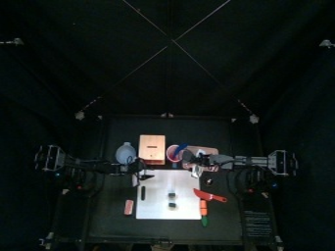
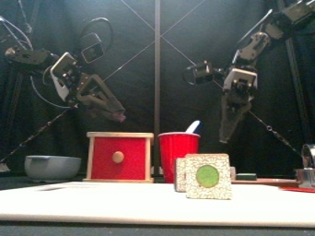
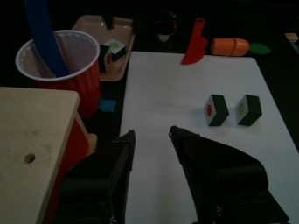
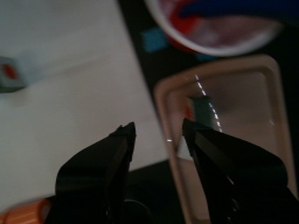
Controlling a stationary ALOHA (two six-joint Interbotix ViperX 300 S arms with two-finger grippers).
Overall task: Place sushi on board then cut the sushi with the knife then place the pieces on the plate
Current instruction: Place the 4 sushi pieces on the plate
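Two sushi pieces [image 3: 230,109] stand side by side on the white board [image 3: 176,96]; up close they are the pieces [image 2: 204,176], and from above the pieces [image 1: 173,204]. Two more pieces lie on the pink plate [image 3: 89,31], which also shows as the plate [image 4: 233,114]. The red knife [image 3: 194,44] lies at the board's right edge, and again as the knife [image 1: 210,196]. My left gripper [image 3: 152,149] hangs open and empty above the board's back left. My right gripper [image 4: 158,140] is open and empty over the plate's edge.
A red cup [image 2: 179,153] holding the blue knife [image 3: 40,35] stands behind the board, beside the wooden box [image 2: 120,157]. The blue-grey bowl [image 2: 52,167] sits at the far left. An orange toy food [image 3: 232,45] lies by the red knife.
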